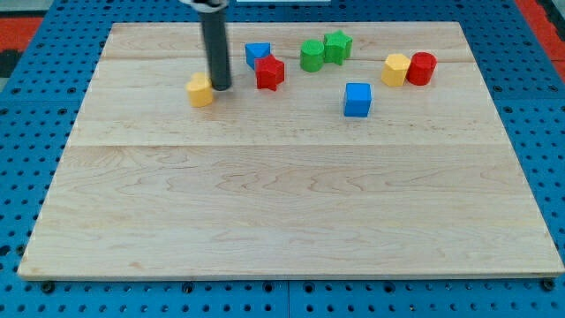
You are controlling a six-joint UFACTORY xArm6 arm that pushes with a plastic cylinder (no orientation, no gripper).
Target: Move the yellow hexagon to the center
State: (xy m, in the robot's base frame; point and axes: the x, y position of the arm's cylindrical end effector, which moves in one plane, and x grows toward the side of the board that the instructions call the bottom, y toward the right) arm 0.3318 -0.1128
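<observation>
My tip [217, 88] rests on the wooden board [282, 203] in the upper left part of the view. A small yellow block [200, 90] lies right against the tip's left side; its shape is not clear. A second yellow block [396, 69], with angled sides like a hexagon, sits far to the view's right, touching a red rounded block [422, 68]. The dark rod rises from the tip out of the view's top.
A blue block [257, 54] and a red block [270, 72] sit together just right of the rod. A green block [312, 55] and a green star [337, 46] touch near the top middle. A blue cube [357, 99] lies alone below them.
</observation>
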